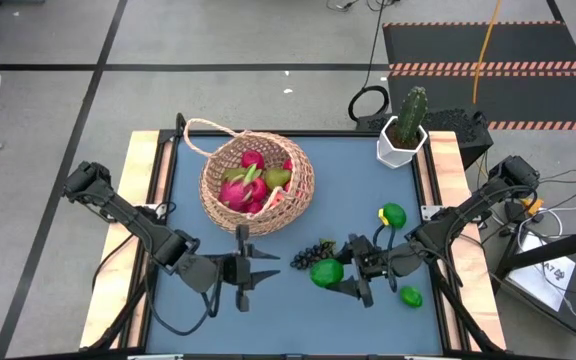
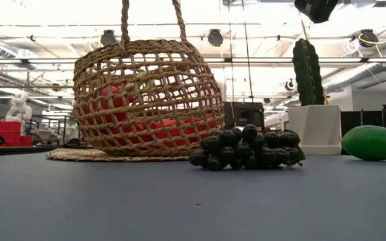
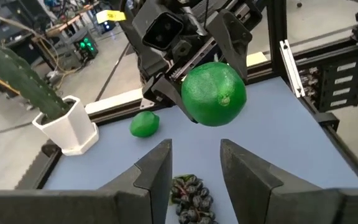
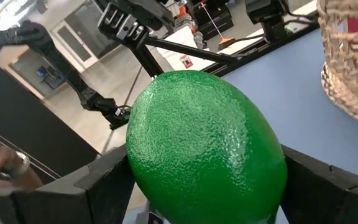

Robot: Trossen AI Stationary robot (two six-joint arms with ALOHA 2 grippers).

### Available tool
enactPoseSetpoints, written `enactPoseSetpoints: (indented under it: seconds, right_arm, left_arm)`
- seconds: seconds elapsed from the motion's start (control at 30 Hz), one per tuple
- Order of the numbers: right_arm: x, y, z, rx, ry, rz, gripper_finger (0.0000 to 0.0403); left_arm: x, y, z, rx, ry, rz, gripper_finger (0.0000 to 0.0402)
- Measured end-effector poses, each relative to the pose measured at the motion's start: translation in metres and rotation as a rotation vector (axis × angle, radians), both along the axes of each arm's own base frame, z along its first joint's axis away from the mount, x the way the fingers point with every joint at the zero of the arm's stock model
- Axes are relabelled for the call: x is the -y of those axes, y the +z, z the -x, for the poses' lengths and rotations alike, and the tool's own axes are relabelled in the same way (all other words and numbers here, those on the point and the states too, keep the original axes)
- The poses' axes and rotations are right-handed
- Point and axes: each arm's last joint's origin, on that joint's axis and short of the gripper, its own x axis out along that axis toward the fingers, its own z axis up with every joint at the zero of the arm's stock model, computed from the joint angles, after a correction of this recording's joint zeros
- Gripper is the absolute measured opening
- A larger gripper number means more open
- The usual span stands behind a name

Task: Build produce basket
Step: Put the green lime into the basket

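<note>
Basket (image 1: pixel 258 180) already part-filled; right gripper (image 1: pixel 340 277) pinching lime (image 1: pixel 327 272), next handover to left gripper; left gripper (image 1: pixel 260 270) idle, fingers parted, empty, beside grape bunch (image 1: pixel 312 253)

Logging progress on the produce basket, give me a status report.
Right gripper shut on a lime. Left gripper open, empty. Basket part filled. Grape bunch lies between lime and basket.

Basket (image 1: pixel 258 181) sitting at table's (image 1: pixel 358 200) far middle, fruit inside; grape bunch (image 1: pixel 313 254) lying in front of it; right gripper (image 1: pixel 353 282) holding a lime (image 1: pixel 327 272) just beside grapes; left gripper (image 1: pixel 260 279) hovering left of them; cactus pot (image 1: pixel 402 143) standing at far right corner.
</note>
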Motion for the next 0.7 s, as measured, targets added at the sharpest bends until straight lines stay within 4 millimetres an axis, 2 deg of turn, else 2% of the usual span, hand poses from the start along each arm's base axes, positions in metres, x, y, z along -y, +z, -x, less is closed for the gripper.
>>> enactPoseSetpoints:
  seconds: [0.13,0.3,0.53,0.63,0.7]
  right_arm:
    - [0.0,0.0,0.0,0.018,0.019,0.09,0.032]
    - [0.002,0.001,-0.001,0.03,-0.01,0.107,0.032]
    - [0.005,0.001,-0.003,0.039,-0.01,0.172,0.032]
    - [0.008,0.001,-0.005,0.043,-0.016,0.201,0.032]
    - [0.01,0.001,-0.006,0.044,-0.022,0.213,0.032]
  left_arm:
    - [0.0,0.0,0.0,-0.005,-0.018,-0.065,0.0138]
    - [0.0,0.0,0.0,-0.015,-0.049,-0.176,0.0138]
    - [0.007,-0.017,-0.01,-0.061,-0.093,-0.335,0.0139]
    - [0.011,-0.024,-0.02,-0.045,-0.104,-0.392,0.0155]
    - [0.013,-0.028,-0.027,-0.026,-0.106,-0.424,0.0182]
